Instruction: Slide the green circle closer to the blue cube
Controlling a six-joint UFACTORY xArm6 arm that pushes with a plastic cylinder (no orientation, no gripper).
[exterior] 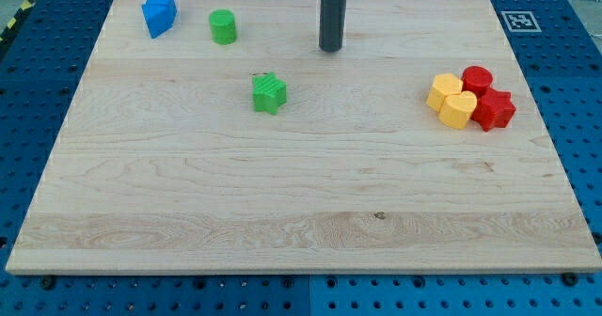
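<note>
Approach step: my tip (331,48), a bare rod with no pincer, stands right of the green circle (223,26), far from the blue cube (160,13); a leftward push seems next.

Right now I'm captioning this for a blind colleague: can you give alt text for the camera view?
A dark rod's tip rests on a wooden board, right of a green circle and blue cube at the view's top left. A green star sits below; yellow and red blocks cluster at right.
</note>
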